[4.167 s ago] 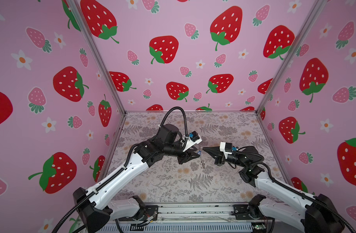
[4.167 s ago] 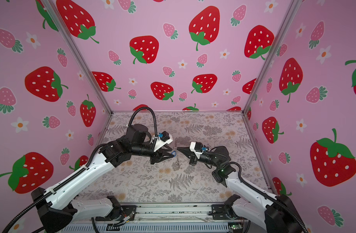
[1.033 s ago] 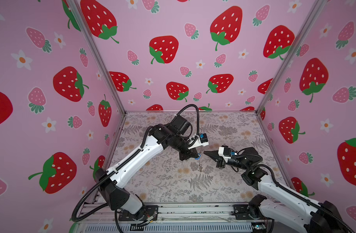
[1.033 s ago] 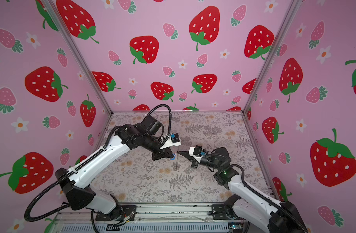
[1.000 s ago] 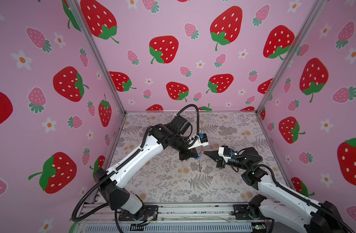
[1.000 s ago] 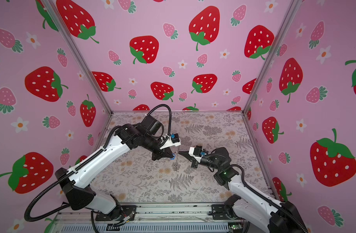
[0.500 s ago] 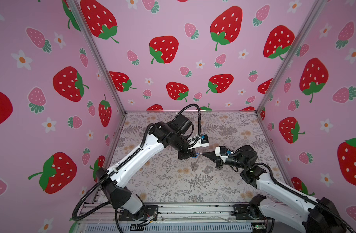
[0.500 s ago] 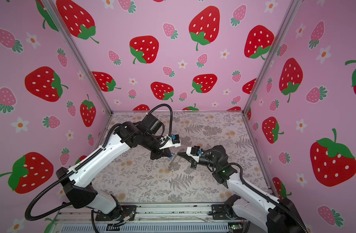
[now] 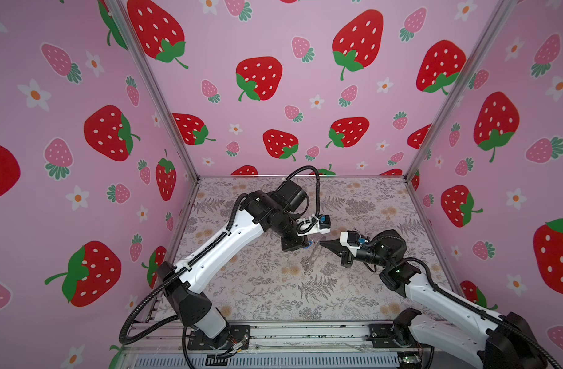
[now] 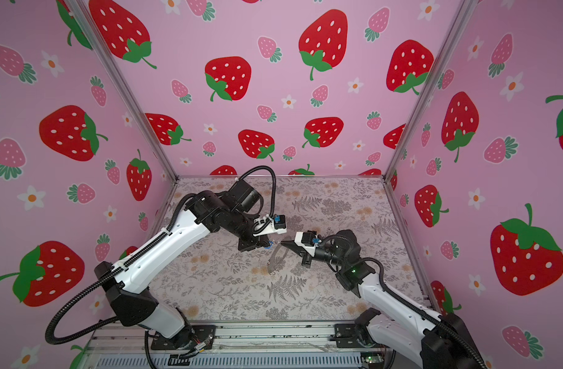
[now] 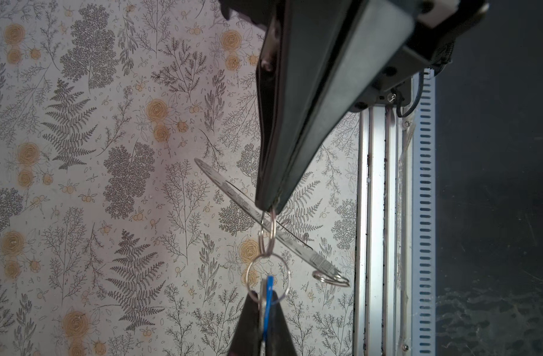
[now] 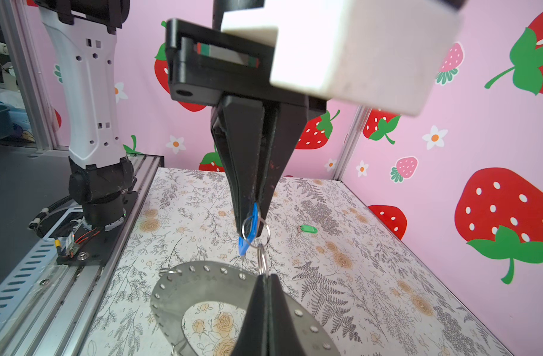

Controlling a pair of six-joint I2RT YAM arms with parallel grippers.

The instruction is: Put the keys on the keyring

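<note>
Both arms meet nose to nose above the middle of the flowery table [image 9: 273, 303]. The left gripper [image 12: 248, 227] is pinched tight on the blue key [image 12: 254, 219], with a bit of blue poking out past the fingertips in the right wrist view. A small split ring [image 11: 247, 275] hangs through the key. It's linked to a second little ring [image 11: 274, 228], which runs straight into the tip of the right gripper [image 11: 268, 207]. That claw is squeezed together too, clamped at the rim of the keyring [image 12: 187, 292], the big flat grey disc with the wide hole and a row of tiny holes round its edge. I honestly can't tell whether that second ring passes through one of those holes or is just caught between the fingers along with the rim. In both top views the keyring [image 9: 312, 257] hangs tilted from the right gripper's tip, sloping down toward the front of the table. Its low end is well clear of the mat. The green key [image 12: 308, 229] lies flat on the table, loose and well apart from both grippers. I only spot it in the right wrist view.
</note>
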